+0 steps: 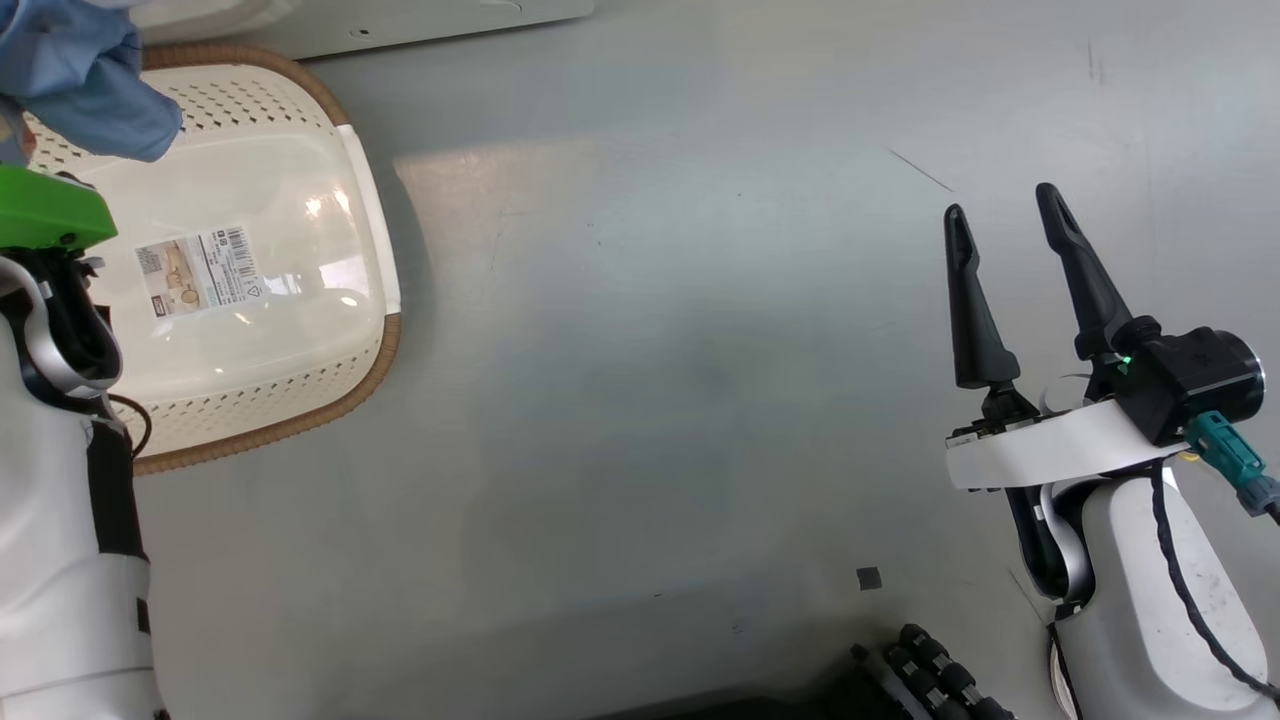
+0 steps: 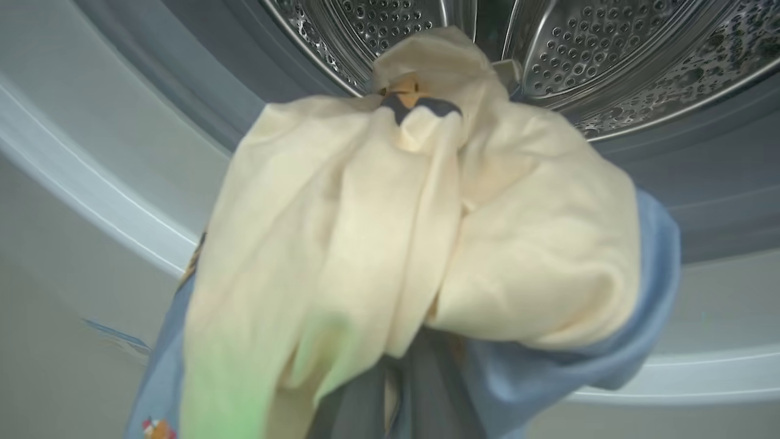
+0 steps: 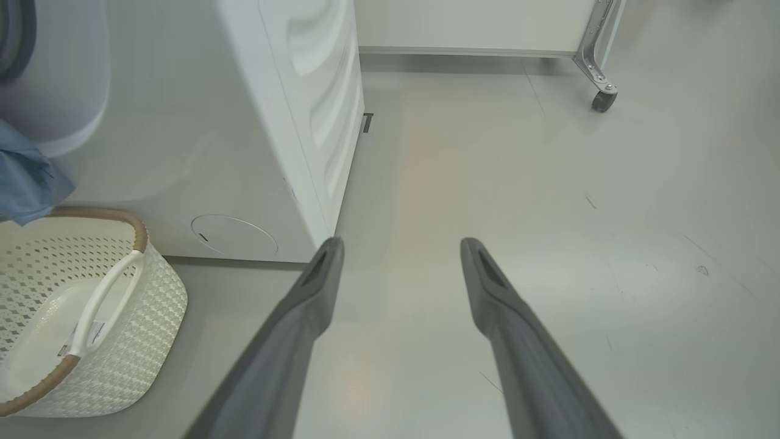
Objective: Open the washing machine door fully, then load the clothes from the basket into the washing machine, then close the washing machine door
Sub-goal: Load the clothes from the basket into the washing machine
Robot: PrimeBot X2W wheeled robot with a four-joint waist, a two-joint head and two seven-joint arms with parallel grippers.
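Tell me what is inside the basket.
The basket shows a bare cream bottom with a label sticker; no garment lies on that part. Its left end is covered by the hanging blue clothes and the robot's left arm, so what lies there cannot be seen.

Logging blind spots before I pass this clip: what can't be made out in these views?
- Left wrist view: clothes drape over the left gripper, hiding its fingertips, and block much of the drum.
- Head view: the basket is cut by the left edge and partly covered by the clothes and the left arm; its label is too small to read.
- Right wrist view: the basket runs past the left edge.
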